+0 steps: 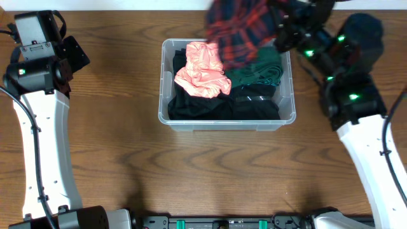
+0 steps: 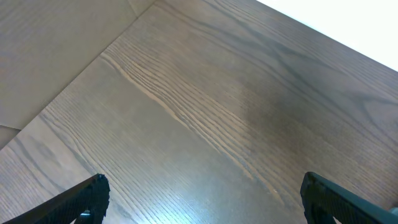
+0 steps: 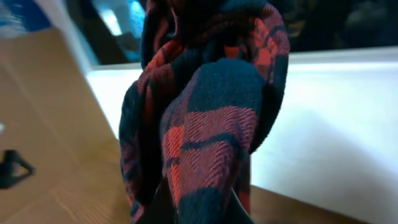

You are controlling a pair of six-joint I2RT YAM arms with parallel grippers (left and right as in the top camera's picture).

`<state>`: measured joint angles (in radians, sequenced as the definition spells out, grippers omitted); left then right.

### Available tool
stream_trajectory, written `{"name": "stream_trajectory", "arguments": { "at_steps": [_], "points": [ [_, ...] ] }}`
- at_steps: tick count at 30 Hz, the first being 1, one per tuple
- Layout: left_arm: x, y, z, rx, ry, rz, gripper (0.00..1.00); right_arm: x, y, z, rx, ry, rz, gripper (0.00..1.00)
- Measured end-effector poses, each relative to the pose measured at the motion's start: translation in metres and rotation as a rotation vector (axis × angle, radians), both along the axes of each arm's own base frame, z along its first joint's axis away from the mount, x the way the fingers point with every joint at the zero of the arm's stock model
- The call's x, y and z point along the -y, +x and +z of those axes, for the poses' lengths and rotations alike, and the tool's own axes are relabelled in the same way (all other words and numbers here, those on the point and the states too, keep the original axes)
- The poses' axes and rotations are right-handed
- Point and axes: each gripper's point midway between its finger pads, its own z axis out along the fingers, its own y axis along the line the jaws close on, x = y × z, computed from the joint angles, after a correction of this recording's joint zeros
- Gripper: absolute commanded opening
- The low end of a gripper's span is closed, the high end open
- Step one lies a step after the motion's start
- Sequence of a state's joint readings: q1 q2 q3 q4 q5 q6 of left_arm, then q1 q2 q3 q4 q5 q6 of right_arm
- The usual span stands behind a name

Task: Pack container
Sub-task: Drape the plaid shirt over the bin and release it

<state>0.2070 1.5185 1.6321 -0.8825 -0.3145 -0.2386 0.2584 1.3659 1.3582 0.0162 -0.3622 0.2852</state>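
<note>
- Overhead: clear plastic container (image 1: 222,124) at the middle of a wooden table (image 1: 127,165), long side facing the robot.
- Inside, packed close: a crumpled pink garment (image 1: 202,71) at the far left, a dark green garment (image 1: 262,71) at the far right, a black garment (image 1: 219,105) filling the near half.
- Above the container's far edge, a red and navy plaid cloth (image 1: 236,28), bunched, overlapping the pink and green pieces from this angle.
- Right gripper (image 1: 281,33) at the cloth's right side, over the container's far right corner; fingers hidden there.
- Left gripper (image 1: 71,57) well apart from the container, over bare wood at the far left.
- Left wrist: left gripper (image 2: 205,186) spread wide, one dark fingertip in each lower corner, only wood grain between, nothing held.
- Right wrist: plaid cloth (image 3: 205,124) filling the centre, hanging in thick folds.
- Right gripper (image 3: 196,213) pressed together at the bottom edge, pinching the cloth.
- Behind the cloth, blurred: a white surface and a strip of table (image 3: 56,186).
</note>
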Motion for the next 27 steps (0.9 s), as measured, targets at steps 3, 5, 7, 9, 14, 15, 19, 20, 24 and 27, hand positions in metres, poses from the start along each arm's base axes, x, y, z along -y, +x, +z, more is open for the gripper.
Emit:
{"name": "stream_trajectory", "arguments": {
  "at_steps": [3, 5, 7, 9, 14, 15, 19, 20, 24, 27],
  "points": [
    [0.000, 0.000, 0.000, 0.000, 0.000, 0.000, 0.98, -0.021, -0.008, 0.002, -0.006, 0.023, 0.021, 0.01],
    [0.000, 0.000, 0.000, 0.000, 0.000, 0.000, 0.98, -0.032, -0.012, 0.002, -0.019, 0.041, 0.035, 0.01],
    [0.000, 0.000, 0.000, 0.000, 0.000, 0.000, 0.98, -0.040, -0.016, 0.002, -0.038, 0.066, 0.045, 0.01],
    [0.000, 0.000, 0.000, 0.000, 0.000, 0.000, 0.98, -0.048, -0.019, 0.002, -0.068, 0.105, 0.056, 0.01],
    [0.000, 0.000, 0.000, 0.000, 0.000, 0.000, 0.98, -0.062, -0.015, -0.002, -0.132, 0.204, 0.073, 0.01],
    [0.000, 0.000, 0.000, 0.000, 0.000, 0.000, 0.98, -0.067, -0.013, -0.003, -0.141, 0.226, 0.079, 0.01],
    [0.000, 0.000, 0.000, 0.000, 0.000, 0.000, 0.98, -0.091, -0.006, -0.011, -0.177, 0.296, 0.117, 0.01],
    [0.000, 0.000, 0.000, 0.000, 0.000, 0.000, 0.98, -0.098, -0.005, -0.016, -0.195, 0.308, 0.127, 0.01],
    [0.000, 0.000, 0.000, 0.000, 0.000, 0.000, 0.98, -0.113, -0.003, -0.032, -0.275, 0.348, 0.148, 0.01],
    [0.000, 0.000, 0.000, 0.000, 0.000, 0.000, 0.98, -0.118, 0.000, -0.044, -0.344, 0.382, 0.146, 0.01]
  ]
}}
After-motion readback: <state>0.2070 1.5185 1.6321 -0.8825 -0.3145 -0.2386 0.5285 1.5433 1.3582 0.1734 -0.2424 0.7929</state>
